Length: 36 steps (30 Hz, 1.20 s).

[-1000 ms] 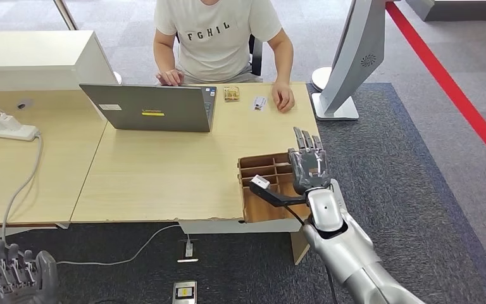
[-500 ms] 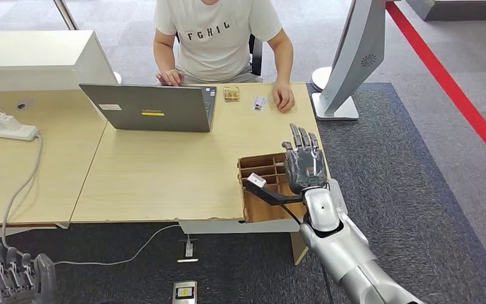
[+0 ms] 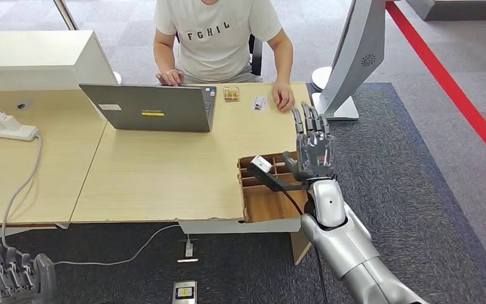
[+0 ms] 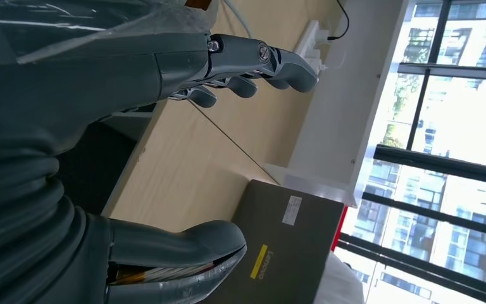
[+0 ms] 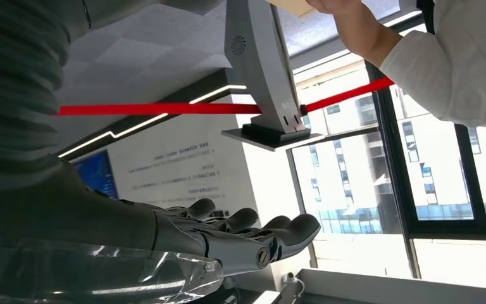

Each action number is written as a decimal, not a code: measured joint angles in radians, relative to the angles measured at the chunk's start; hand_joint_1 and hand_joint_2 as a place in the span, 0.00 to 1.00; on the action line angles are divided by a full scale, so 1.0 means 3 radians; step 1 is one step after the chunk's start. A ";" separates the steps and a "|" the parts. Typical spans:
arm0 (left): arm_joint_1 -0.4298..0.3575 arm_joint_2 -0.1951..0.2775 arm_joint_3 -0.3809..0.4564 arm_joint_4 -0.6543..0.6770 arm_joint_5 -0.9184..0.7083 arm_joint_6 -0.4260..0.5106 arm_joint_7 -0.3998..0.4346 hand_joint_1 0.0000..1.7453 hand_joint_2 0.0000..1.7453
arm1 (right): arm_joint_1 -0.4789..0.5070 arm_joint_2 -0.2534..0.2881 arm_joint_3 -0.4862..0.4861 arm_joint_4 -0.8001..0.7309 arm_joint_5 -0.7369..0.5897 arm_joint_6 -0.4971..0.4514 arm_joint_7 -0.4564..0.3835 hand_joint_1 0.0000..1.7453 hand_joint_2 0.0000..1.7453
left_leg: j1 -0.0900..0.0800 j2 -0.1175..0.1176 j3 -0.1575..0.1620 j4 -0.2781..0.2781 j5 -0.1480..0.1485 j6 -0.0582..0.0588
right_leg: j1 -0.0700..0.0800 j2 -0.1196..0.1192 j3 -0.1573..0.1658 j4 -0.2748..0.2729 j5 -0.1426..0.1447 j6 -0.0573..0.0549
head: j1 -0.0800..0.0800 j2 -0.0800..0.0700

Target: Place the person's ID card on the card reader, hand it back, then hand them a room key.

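A small white card (image 3: pixel 259 102) lies on the wooden table (image 3: pixel 164 171) at its far edge, just beside the seated person's hand (image 3: pixel 283 98). A small brown and gold item (image 3: pixel 231 94) sits to its left, next to the laptop. My right hand (image 3: pixel 313 149) is raised over the far end of a cardboard divider box (image 3: pixel 267 193), fingers stretched out and apart, holding nothing. The right wrist view shows these fingers (image 5: pixel 240 231) straight and empty. My left hand (image 3: pixel 16 275) hangs low below the table's near edge, and its fingers (image 4: pixel 253 63) are spread with nothing in them.
A grey laptop (image 3: pixel 155 107) stands open at the back, facing the person. A white display stand (image 3: pixel 348 63) rises off the table's right end. A power strip (image 3: pixel 3 130) and cable lie on the left desk. A red barrier belt (image 3: pixel 455 88) runs at the right.
My right hand has lifted higher over the divider box. The left hand stays hanging low.
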<state>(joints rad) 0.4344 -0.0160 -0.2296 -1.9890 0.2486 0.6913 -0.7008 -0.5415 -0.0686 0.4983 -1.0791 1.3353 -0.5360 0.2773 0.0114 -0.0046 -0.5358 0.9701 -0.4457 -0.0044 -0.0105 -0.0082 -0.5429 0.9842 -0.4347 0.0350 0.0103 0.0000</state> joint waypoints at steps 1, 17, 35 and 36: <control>-0.0003 0.0000 0.0000 0.0000 0.0005 0.0000 0.0000 0.00 1.00 | 0.0010 -0.0003 0.0000 -0.0031 0.0010 0.0026 -0.0003 0.00 1.00 | 0.0000 0.0000 0.0000 0.0000 0.0000 0.0000 | 0.0000 0.0000 0.0000 0.0000 0.0000 0.0000 | 0.0000 0.0000; 0.0055 -0.0023 0.0009 -0.0033 -0.0035 0.0000 0.0000 0.00 1.00 | 0.0263 -0.0088 -0.0035 -0.0263 -0.0329 0.0317 -0.0115 0.00 1.00 | 0.0000 0.0000 0.0000 0.0000 0.0000 0.0000 | 0.0000 0.0000 0.0000 -0.0001 0.0000 0.0000 | -0.0001 0.0000; 0.0052 -0.0028 0.0015 -0.0046 0.0086 0.0000 0.0000 0.00 1.00 | 0.0783 -0.0275 -0.0141 -0.1010 -0.0655 0.0562 -0.0106 0.00 1.00 | 0.0000 0.0000 0.0000 0.0000 0.0000 0.0000 | 0.0000 0.0000 0.0000 -0.0001 0.0000 0.0000 | 0.0000 0.0000; 0.0049 -0.0028 0.0015 -0.0046 0.0087 0.0000 0.0000 0.00 1.00 | 0.0782 -0.0278 -0.0142 -0.1008 -0.0630 0.0561 -0.0103 0.00 1.00 | 0.0000 0.0000 0.0000 0.0000 0.0000 0.0000 | 0.0000 0.0000 0.0000 -0.0001 0.0000 0.0000 | 0.0000 0.0000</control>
<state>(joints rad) 0.4491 -0.0244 -0.2251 -2.0027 0.2747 0.6912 -0.7008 -0.3067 -0.1521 0.4557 -1.3814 1.1463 -0.3676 0.2464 0.0114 -0.0047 -0.5359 0.9700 -0.4458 -0.0043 -0.0105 -0.0081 -0.5428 0.9839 -0.4347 0.0350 0.0102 0.0000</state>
